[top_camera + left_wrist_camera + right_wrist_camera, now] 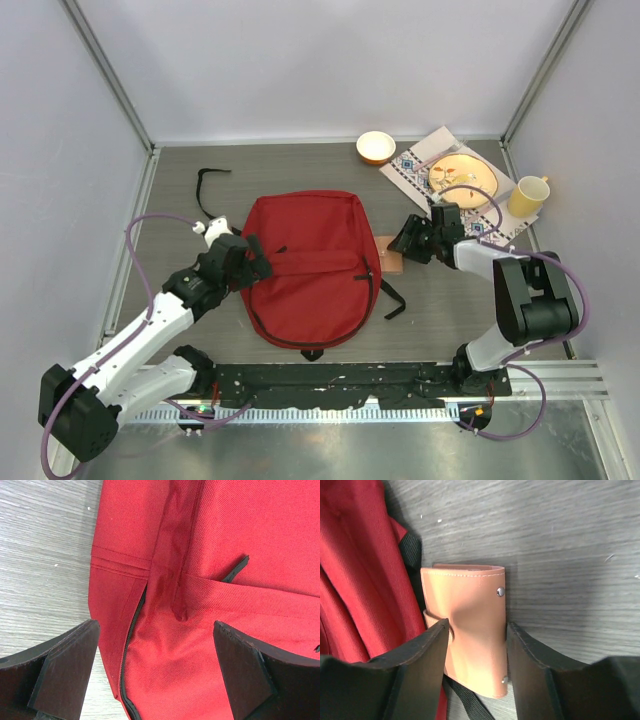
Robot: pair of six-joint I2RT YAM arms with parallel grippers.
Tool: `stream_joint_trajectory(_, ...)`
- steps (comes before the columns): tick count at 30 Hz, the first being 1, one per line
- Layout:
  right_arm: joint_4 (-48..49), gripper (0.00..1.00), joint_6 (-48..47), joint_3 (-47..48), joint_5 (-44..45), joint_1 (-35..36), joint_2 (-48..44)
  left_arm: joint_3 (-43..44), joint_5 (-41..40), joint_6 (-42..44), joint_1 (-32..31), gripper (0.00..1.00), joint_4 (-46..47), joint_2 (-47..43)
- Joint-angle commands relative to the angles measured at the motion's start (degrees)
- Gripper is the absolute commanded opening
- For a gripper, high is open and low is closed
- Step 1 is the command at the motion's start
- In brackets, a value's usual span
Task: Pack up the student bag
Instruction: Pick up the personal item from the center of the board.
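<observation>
The student bag [305, 265] is a red backpack lying flat in the middle of the table, with a dark zipper [131, 645] along its left side. My left gripper [255, 262] is open over the bag's left edge [225, 540], its jaws [155, 627] wide apart either side of the zipper and holding nothing. A tan leather case [392, 257] with metal studs lies on the table against the bag's right side. My right gripper [405, 243] is closing on the case [470, 600]; its fingers [477, 625] do not grip it yet. Red bag fabric [350, 580] lies to the left.
A black bag strap [392, 300] trails from the bag's right side and runs under the case [467, 700]. A loose black strap [208, 190] lies at the back left. A white bowl [375, 146], a plate [462, 175] on a patterned cloth [412, 168] and a yellow mug [528, 196] stand at the back right.
</observation>
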Motion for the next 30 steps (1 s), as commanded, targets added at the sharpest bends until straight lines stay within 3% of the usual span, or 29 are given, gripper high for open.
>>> stream_joint_trajectory(1,-1.8,0.51,1.5,-3.2,-4.7,0.4,-0.8,-0.4,0.4,-0.4,0.2,1.0,2.7,-0.1)
stream_joint_trajectory(9,1.1,0.47,3.5,-4.3,-4.5,0.4,-5.5,-0.7,0.6,-0.8,0.2,1.0,2.7,-0.4)
stream_joint_trajectory(21,4.8,0.36,6.6,-5.6,-5.1,0.4,-5.0,-1.0,0.9,-1.0,0.2,1.0,3.0,-0.4)
stream_joint_trajectory(26,4.9,0.21,6.8,-5.4,-4.4,0.4,-5.4,-1.0,0.9,-1.1,0.2,1.0,3.1,-0.2)
stream_joint_trajectory(28,4.2,0.06,6.7,-5.4,-3.4,0.4,-6.2,-0.8,1.0,-1.1,0.2,1.0,3.0,-0.1)
stream_joint_trajectory(30,3.3,0.01,6.3,-5.4,-2.1,0.4,-7.2,-0.8,0.8,-0.9,0.2,1.0,3.0,-0.5)
